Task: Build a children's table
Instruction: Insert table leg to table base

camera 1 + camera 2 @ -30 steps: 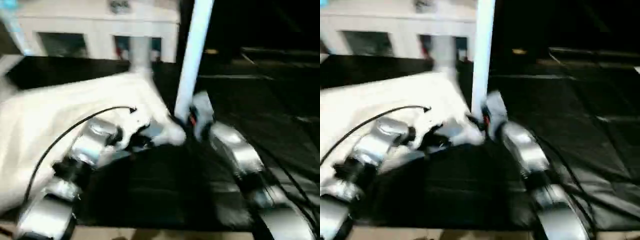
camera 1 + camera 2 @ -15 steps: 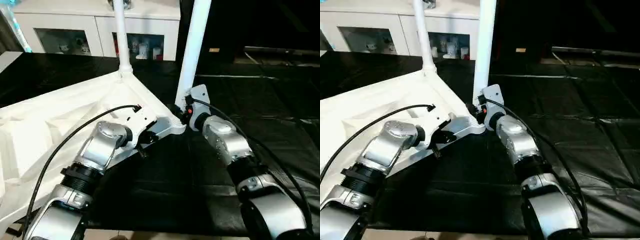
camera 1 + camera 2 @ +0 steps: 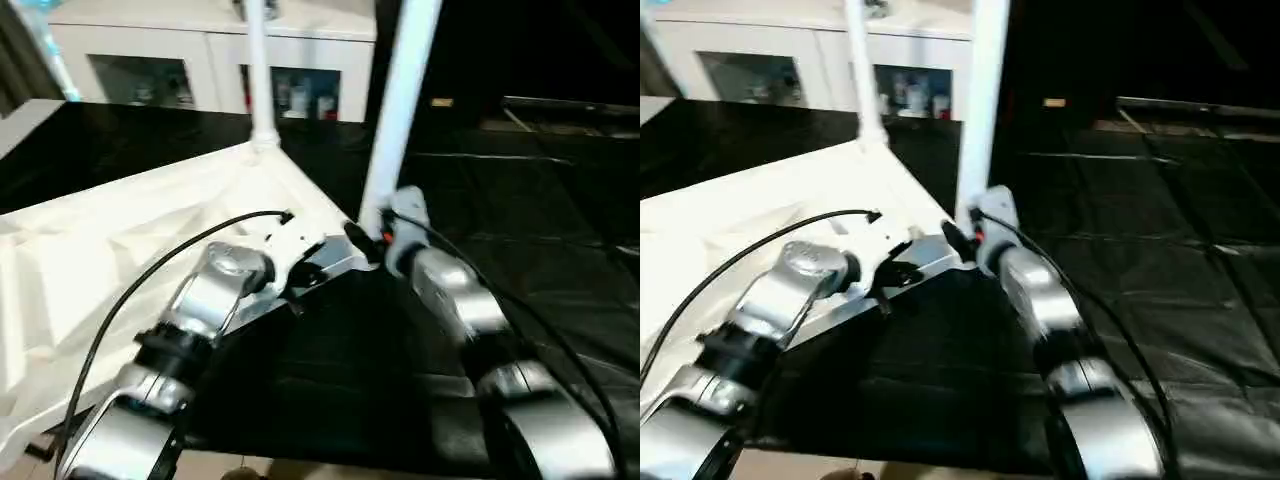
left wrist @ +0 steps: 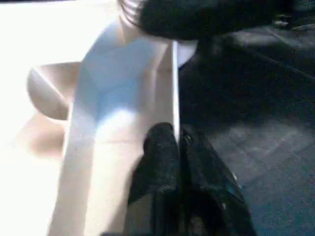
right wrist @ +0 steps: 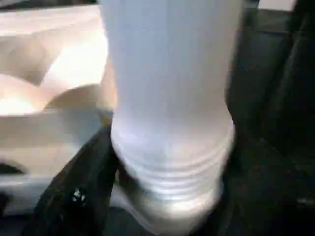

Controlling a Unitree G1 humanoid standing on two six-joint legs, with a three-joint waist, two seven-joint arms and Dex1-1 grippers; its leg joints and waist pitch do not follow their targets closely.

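Note:
The children's table lies upside down: its white tabletop shows its ribbed underside on the black mat. One white leg stands upright in the far corner socket. A second leg stands in the near corner socket. My right gripper is at the base of that leg, whose ribbed lower end sits close in front of the right wrist camera. My left gripper is shut on the tabletop's thin rim just beside that corner.
A white cabinet with glass doors stands behind the tabletop. Black matting covers the work table to the right and in front. A pale strip of floor runs along the near edge.
The whole picture has shifted a little, so the camera moved. Both grippers stay at the same near corner, and both legs still stand upright.

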